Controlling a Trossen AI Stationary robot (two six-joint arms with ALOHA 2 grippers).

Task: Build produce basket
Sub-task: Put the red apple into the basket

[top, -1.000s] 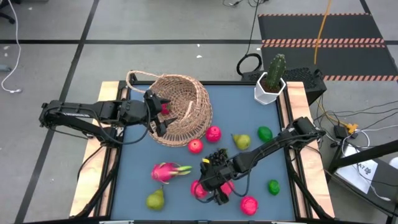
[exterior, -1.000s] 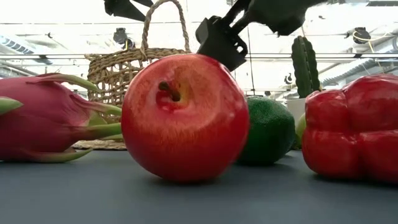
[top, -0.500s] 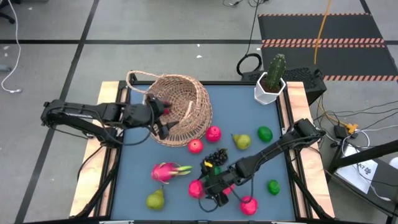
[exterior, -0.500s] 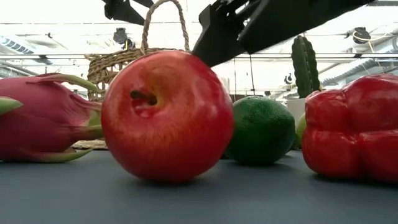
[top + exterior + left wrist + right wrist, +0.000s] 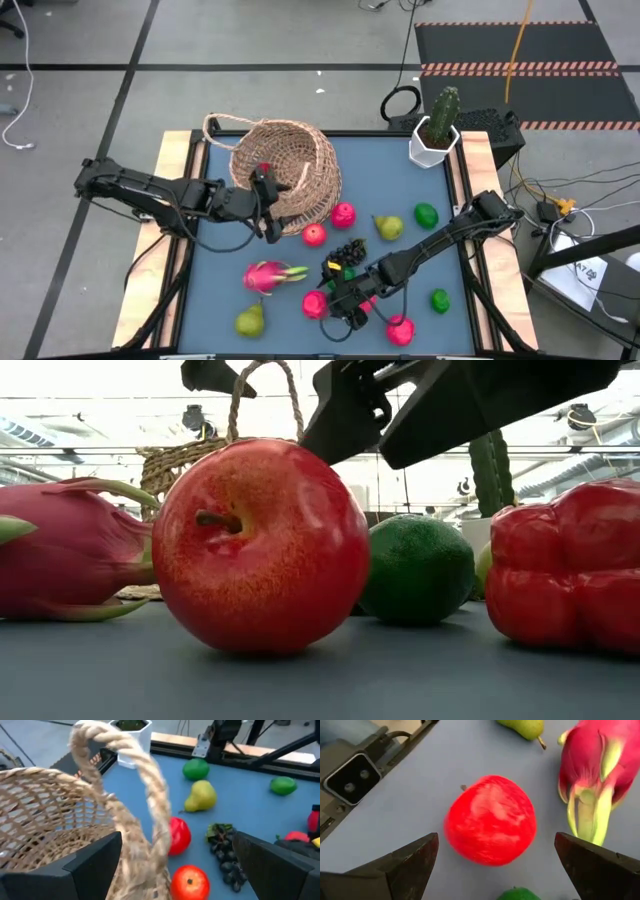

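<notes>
basket [image 5: 285,175] standing upright, bench 11 o'clock, near far edge, loop handle at left gripper [image 5: 268,205] | left jaws wide, empty | right gripper [image 5: 340,300] low near front edge, jaws wide, red apple [image 5: 490,820] between them, not touching | dragon fruit [image 5: 268,276] at apple's 9 o'clock | blue bench [image 5: 400,180] open around 1 o'clock, cactus pot [image 5: 437,135] at that corner

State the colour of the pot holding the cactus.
White. The pot shows best in the high view, at the table's far right corner.

A lab: bare concrete floor [image 5: 300,40], loose cables [image 5: 520,50], exposed ceiling ducts [image 5: 80,435]
</notes>
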